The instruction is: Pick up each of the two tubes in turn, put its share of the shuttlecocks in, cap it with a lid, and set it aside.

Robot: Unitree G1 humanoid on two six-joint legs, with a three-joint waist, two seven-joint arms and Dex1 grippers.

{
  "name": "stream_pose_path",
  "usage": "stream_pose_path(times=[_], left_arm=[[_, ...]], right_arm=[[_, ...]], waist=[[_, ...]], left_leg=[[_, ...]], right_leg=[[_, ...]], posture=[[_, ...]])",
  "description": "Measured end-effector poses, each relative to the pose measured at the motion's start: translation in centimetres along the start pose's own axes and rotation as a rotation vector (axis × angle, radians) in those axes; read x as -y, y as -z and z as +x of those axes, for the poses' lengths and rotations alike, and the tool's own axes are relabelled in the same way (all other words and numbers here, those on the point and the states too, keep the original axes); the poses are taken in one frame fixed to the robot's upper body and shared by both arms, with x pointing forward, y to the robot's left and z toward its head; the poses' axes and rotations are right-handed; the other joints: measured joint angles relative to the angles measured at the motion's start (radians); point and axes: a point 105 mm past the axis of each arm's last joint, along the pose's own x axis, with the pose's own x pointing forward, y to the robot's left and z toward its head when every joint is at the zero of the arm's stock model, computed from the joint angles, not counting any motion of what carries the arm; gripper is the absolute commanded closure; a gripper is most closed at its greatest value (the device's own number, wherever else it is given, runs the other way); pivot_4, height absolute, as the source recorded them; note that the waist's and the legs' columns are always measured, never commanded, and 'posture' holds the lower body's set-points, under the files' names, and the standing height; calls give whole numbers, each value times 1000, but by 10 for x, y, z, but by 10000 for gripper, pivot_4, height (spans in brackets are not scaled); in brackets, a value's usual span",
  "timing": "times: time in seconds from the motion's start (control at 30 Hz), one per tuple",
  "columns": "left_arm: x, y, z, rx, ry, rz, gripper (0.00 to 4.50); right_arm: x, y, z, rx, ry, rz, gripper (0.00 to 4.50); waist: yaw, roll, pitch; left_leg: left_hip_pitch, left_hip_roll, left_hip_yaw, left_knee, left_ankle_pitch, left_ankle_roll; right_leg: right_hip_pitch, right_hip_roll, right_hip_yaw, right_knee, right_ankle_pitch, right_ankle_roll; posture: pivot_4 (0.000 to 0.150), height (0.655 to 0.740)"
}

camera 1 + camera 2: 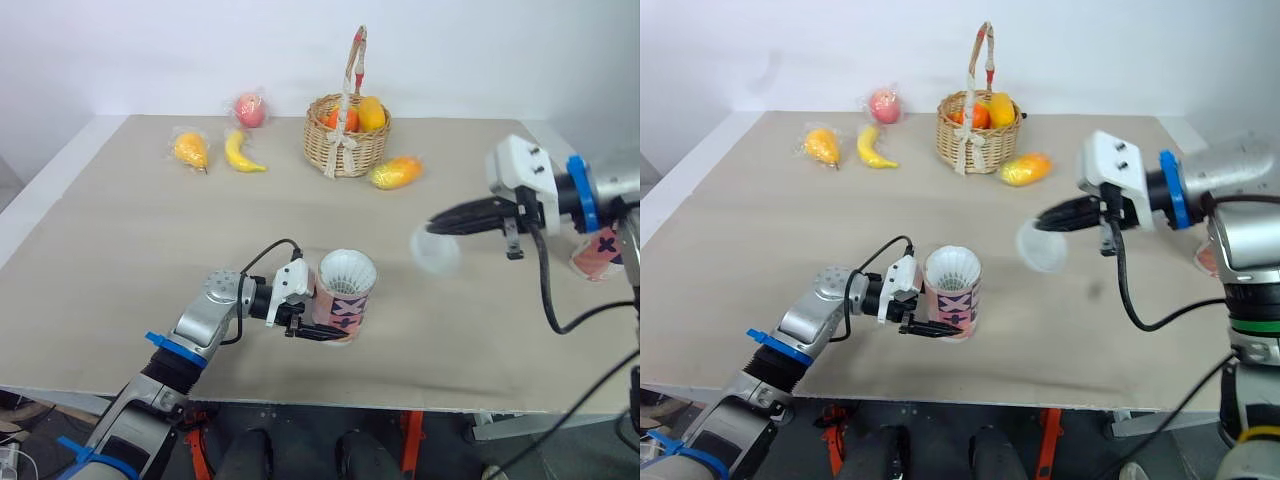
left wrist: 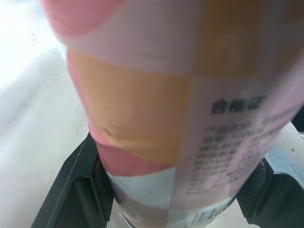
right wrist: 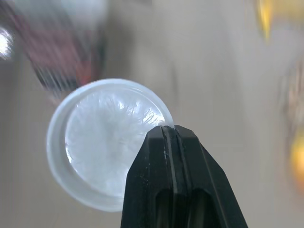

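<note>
Left end effector (image 1: 322, 325): I see its two black fingers clamped on the sides of the tube (image 1: 345, 300), low down on it.
Tube: it is pink and orange with dark crosses. It is upright near the front edge of the worktop (image 1: 120, 260), with its open top up. I cannot tell if its bottom touches the worktop.
Shuttlecocks (image 1: 347, 270): I see white feathers filling the open top of the tube.
Right end effector (image 1: 437, 225): its fingers are pressed close together, pinching the rim of the lid (image 1: 435, 250).
Lid: it is round and see-through white. It hangs in the air to the right of the tube and apart from it, a bit higher than the tube's top.
Second tube (image 1: 597, 252): it is at the far right of the worktop, partly hidden behind my right arm.
Yellow fruit (image 1: 395, 172): it lies just beside the basket (image 1: 345, 135), on its right.
Basket: it is at the back of the worktop, with orange and yellow fruit inside and a tall handle.
Banana (image 1: 241, 152): it is left of the basket.
Orange fruit (image 1: 190, 150): it is left of the banana.
Apple (image 1: 250, 109): it is by the back edge, just behind the banana.
</note>
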Motion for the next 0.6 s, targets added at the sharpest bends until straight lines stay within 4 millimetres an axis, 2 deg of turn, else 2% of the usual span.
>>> stream_pose_path(times=[0.07,0.17,0.27,0.4,0.6], left_arm=[[-1,0,1,5,0,0,15981],[-4,-1,2,5,0,-1,15981],[-5,-1,2,3,3,3,15981],[-5,-1,1,1,8,13,15981],[-5,-1,-1,-7,5,19,15981]], right_arm=[[-3,-18,13,18,-66,-83,44652],[-5,-30,34,12,-147,-172,44652],[-1,-44,44,6,-180,-282,44652],[0,-52,54,-20,-209,-394,44652],[-7,-66,73,-14,-267,-536,44652]], waist=[[2,0,0],[3,0,0],[3,0,0],[4,0,0],[3,0,0]], left_leg=[[0,0,0,0,0,0],[-1,0,2,0,0,0],[-2,1,3,1,0,0],[-4,2,3,0,0,0],[-4,5,3,1,0,0]], right_leg=[[0,0,0,0,0,0],[-2,-2,0,0,1,0],[-4,-2,0,0,1,0],[-6,-1,-1,0,5,-6],[-9,3,-1,1,5,-7]], posture=[[1500,7400],[1500,7400],[1500,7400],[1500,7400],[1500,7400]])
